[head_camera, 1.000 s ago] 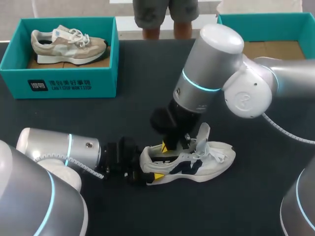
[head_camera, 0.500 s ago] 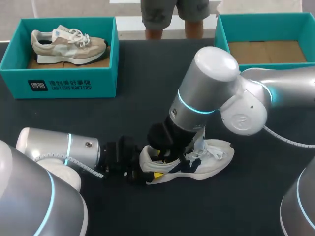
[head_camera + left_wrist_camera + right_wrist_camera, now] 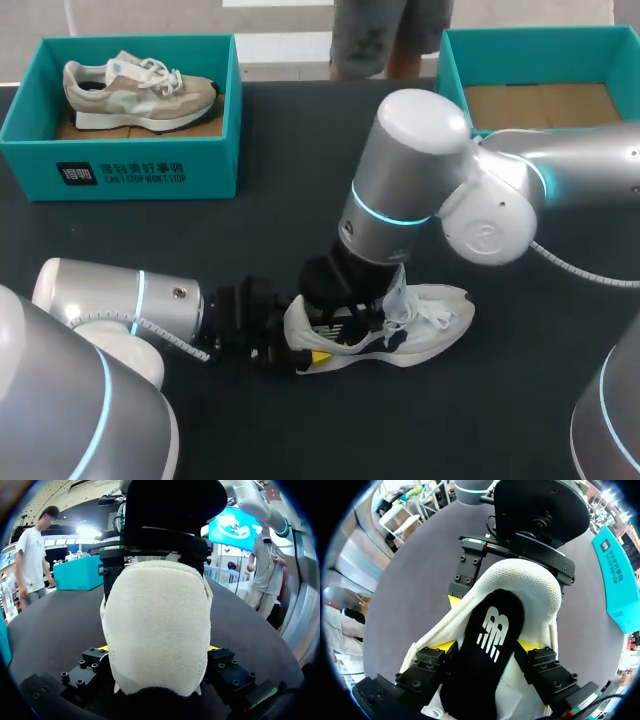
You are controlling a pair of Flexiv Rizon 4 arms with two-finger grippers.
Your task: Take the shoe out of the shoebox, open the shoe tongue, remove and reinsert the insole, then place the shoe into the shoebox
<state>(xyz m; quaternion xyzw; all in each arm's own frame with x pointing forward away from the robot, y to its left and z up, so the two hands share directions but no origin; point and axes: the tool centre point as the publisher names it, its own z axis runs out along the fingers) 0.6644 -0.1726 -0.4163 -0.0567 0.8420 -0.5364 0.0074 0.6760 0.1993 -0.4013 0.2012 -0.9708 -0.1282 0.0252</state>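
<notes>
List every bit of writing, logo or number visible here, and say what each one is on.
Left shoebox, front wall: a square logo and two lines of black print, too small to read reliably.
Insole: a white logo mark, no readable words.
White shoe, side: a dark emblem, no legible words.
Beige shoe, tongue: a small blue tag, too small to read.
No numbers can be made out.
</notes>
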